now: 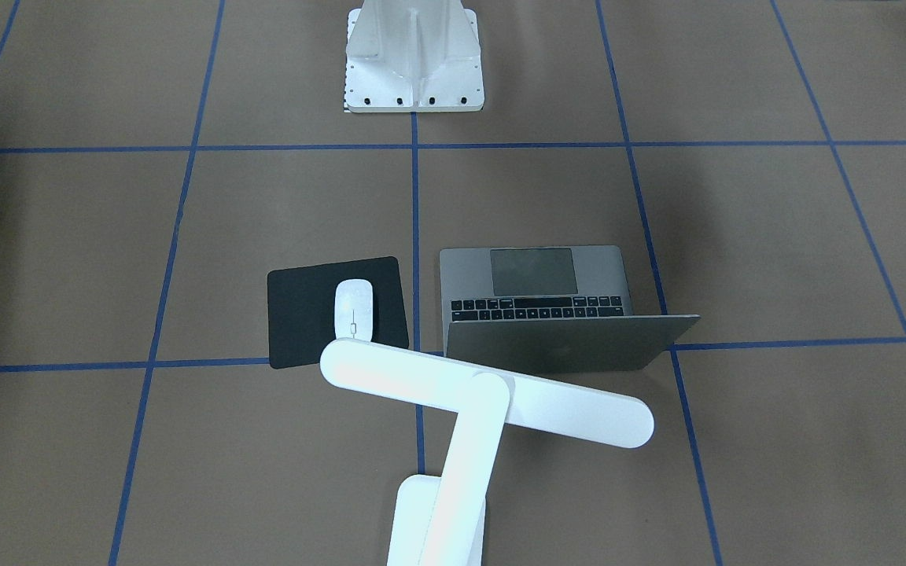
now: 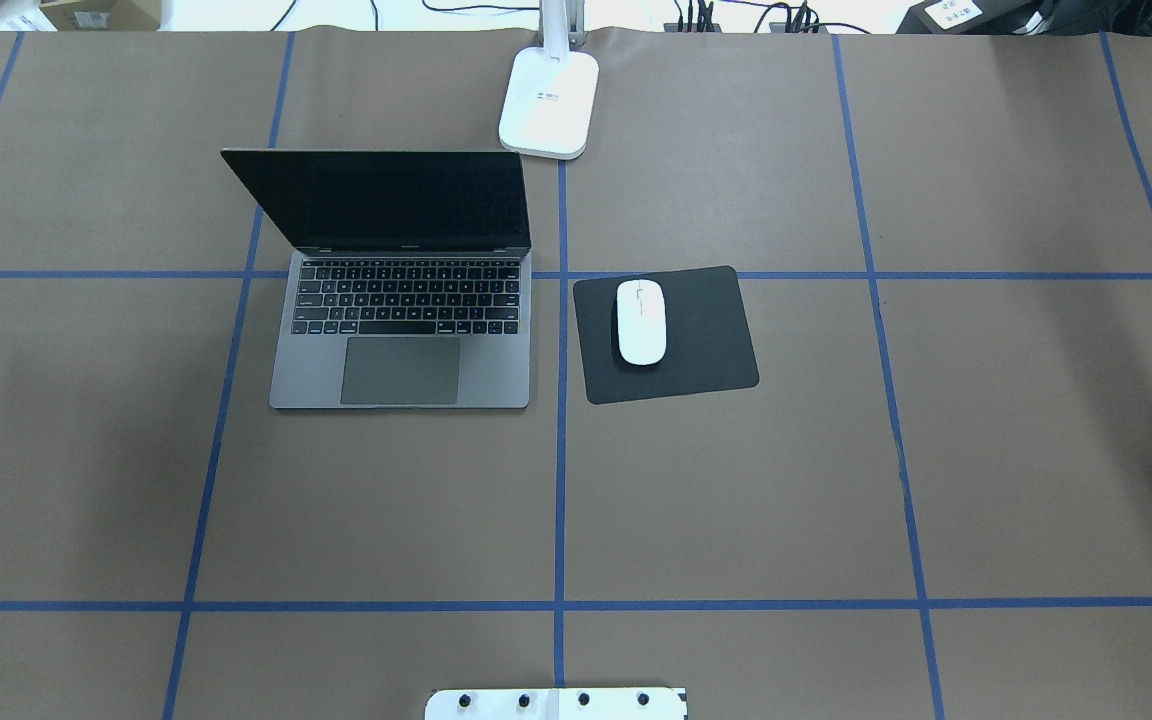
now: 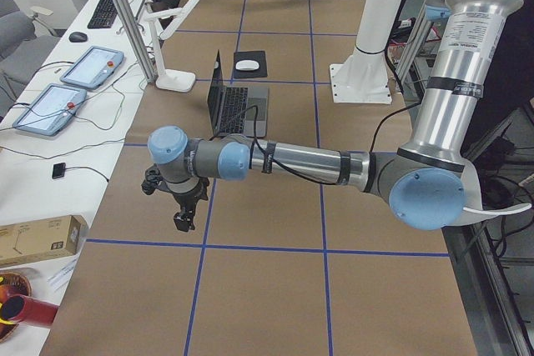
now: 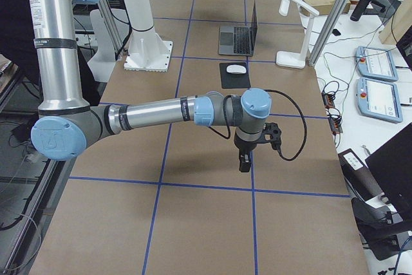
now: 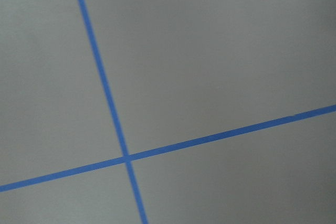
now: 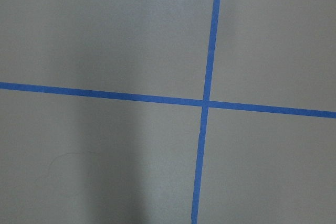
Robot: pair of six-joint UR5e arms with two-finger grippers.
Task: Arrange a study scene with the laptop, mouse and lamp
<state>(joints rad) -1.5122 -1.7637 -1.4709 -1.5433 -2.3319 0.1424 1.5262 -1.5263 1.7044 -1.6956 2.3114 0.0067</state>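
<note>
Brown paper covers the table (image 2: 936,450), marked off in squares by blue tape; I read everything against that grid.

From the overhead view, the laptop (image 2: 401,330) sits open on the robot's left of the centre tape line, keyboard and trackpad toward the robot, screen dark, lid tilted back; a small line of wording sits under the screen, too small for me to read. Just across that tape line lies the black mouse pad (image 2: 706,340), with the mouse (image 2: 641,322) on its laptop-side half, long axis pointing away from the robot. The lamp (image 2: 548,105) stands beyond both at the far edge, its white base across the centre line, mostly on the laptop's side; grey print shows on the base, illegible to me. From the front-facing view its bar head crosses in front of the laptop lid and one corner of the pad.

The white bolted pedestal (image 1: 414,59) stands on the robot's side, well apart from all three.

The left gripper (image 3: 183,206) hangs fingers-down above bare paper, well short of the laptop; the right gripper (image 4: 244,159) hangs likewise, well short of the pad; only the side cameras catch them, so I cannot tell how their jaws stand; both wrist cameras give me only paper and a tape crossing.
</note>
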